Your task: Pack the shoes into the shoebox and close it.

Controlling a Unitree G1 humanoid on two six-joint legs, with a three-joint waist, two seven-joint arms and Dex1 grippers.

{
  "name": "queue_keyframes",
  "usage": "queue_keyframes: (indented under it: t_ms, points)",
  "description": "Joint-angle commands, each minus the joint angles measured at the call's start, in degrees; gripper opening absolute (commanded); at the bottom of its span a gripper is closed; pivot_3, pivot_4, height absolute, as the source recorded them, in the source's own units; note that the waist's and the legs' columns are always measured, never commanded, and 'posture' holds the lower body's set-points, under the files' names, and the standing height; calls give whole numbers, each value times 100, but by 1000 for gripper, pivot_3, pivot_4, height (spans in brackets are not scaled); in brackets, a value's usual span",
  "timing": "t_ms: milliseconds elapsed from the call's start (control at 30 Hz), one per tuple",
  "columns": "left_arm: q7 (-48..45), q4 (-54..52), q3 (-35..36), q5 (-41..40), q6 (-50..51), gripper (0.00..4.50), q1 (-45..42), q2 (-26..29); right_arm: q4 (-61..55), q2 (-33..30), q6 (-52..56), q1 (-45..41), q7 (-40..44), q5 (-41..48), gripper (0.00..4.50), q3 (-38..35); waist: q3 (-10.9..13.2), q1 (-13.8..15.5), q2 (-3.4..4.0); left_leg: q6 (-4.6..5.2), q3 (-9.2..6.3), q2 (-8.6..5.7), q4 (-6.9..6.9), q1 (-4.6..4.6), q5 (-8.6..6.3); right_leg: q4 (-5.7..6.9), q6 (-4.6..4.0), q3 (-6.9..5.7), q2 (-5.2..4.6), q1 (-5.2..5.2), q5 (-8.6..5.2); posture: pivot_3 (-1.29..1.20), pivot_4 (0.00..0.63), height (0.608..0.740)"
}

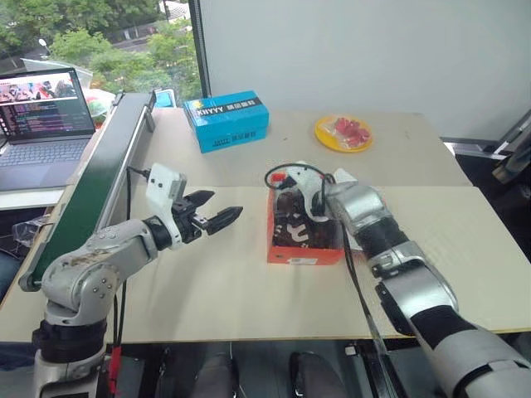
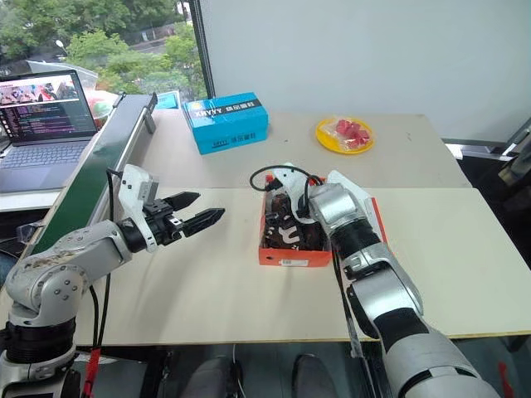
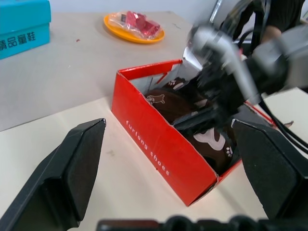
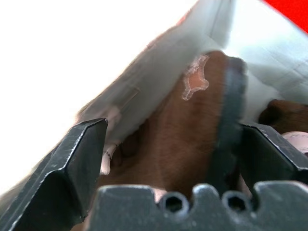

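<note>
Right hand (image 4: pixel 173 139) dips, seemingly open, over shoes (image 3: pixel 192 120) inside shoebox (image 3: pixel 159 149).

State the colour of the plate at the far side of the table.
Yellow-orange plate, clearest in the left wrist view.

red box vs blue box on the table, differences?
The red shoebox is open, with brown shoes inside; the blue box is shut. The red one sits at the near-middle of the table under the right gripper; the blue one lies farther back, with nothing touching it. Both are rectangular cardboard boxes with white lettering.
</note>
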Motion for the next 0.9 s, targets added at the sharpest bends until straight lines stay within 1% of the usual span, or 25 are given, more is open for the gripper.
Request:
queue_keyframes:
  t_ms: [33,100,133,200,333,400,500,533,567,600,700,733,767,800,867,900]
  points:
    - [-176,4,-83,49,-101,4500,-207,57,-1295,-230,746,-58,52,340,4421,-413,0,0,0,0,-1,0,0,0,0,0,0,-1,1,0,0,0,150,740]
    - [-273,116,-177,116,-141,4500,-316,42,-1691,-407,1354,-115,185,663,4421,-669,0,1,0,1,-1,0,0,2,-1,-3,0,-1,2,3,0,0,150,740]
    - [-322,164,-219,134,-153,4500,-366,33,-1858,-426,1685,-132,335,991,4421,-956,0,1,0,1,-1,-1,1,2,0,-4,0,-1,2,3,0,0,150,740]
    - [-426,227,-279,165,-166,4500,-434,31,-2133,-489,2157,-151,438,1375,4421,-1336,0,5,0,2,0,-2,1,2,-1,-5,0,-2,2,5,0,0,150,740]
    - [-688,304,-369,208,-171,4500,-517,95,-2391,-547,2524,-164,134,1571,4421,-1866,0,4,0,3,0,-2,1,1,-1,-5,0,-1,3,5,0,0,150,740]
    - [-989,358,-467,229,-209,4500,-588,186,-2738,-676,2765,30,14,1663,4421,-2116,0,3,-1,3,2,-2,1,0,-1,-6,0,-1,3,4,0,0,150,740]
    - [-1478,503,-656,321,-333,4500,-733,326,-3363,-700,3133,420,-214,1779,3658,-2595,0,24,-1,3,4,-2,1,-5,-1,-7,0,-6,4,3,-1,0,150,740]
    - [-1633,585,-734,369,-387,4500,-808,367,-3638,-722,3257,588,-221,1863,3317,-2725,0,29,-1,3,6,-2,1,-6,-1,-8,1,-7,4,3,-1,0,150,740]
    - [-1800,680,-835,436,-455,4500,-903,407,-3992,-796,3307,821,-198,1963,3128,-2815,0,31,-1,3,7,-4,2,-9,-1,-8,1,-6,3,3,-1,0,150,740]
    - [-1980,791,-941,519,-540,4500,-1002,448,-4399,-871,3297,1074,-151,2098,2714,-2897,0,39,-1,3,8,-4,3,-9,-1,-10,1,-7,3,3,-1,0,150,740]
    - [-2397,1157,-1220,820,-835,4500,-1308,500,-5365,-998,3405,1777,-198,2337,1737,-3298,1,70,0,3,9,-5,3,-15,-1,-11,2,-8,4,0,-1,0,150,740]
    - [-2486,1257,-1271,895,-907,4500,-1378,496,-5535,-1038,3424,1937,-263,2370,1222,-3368,1,75,0,3,8,-6,2,-16,-1,-13,3,-8,4,-1,-2,0,150,740]
    - [-2556,1348,-1301,952,-964,4500,-1433,490,-5651,-1082,3425,2078,-324,2400,1029,-3391,1,72,0,3,8,-6,4,-15,-1,-14,3,-8,5,-1,-2,0,150,740]
    - [-2651,1470,-1367,1038,-1046,4500,-1525,472,-5830,-1172,3426,2356,-371,2456,652,-3443,1,58,-1,4,7,-6,6,-14,-1,-16,3,-4,4,-1,-2,0,150,740]
    - [-2880,1708,-1558,1221,-1216,4500,-1752,420,-6219,-1266,3426,3182,-528,2704,49,-3687,0,71,-2,4,5,-7,7,-8,-1,-23,5,-1,4,3,-4,0,150,740]
    - [-2976,1790,-1642,1287,-1275,4500,-1850,388,-6426,-1265,3426,3568,-625,2791,49,-3746,0,98,-2,4,6,-5,6,-8,-1,-29,3,-8,7,8,-6,0,150,740]
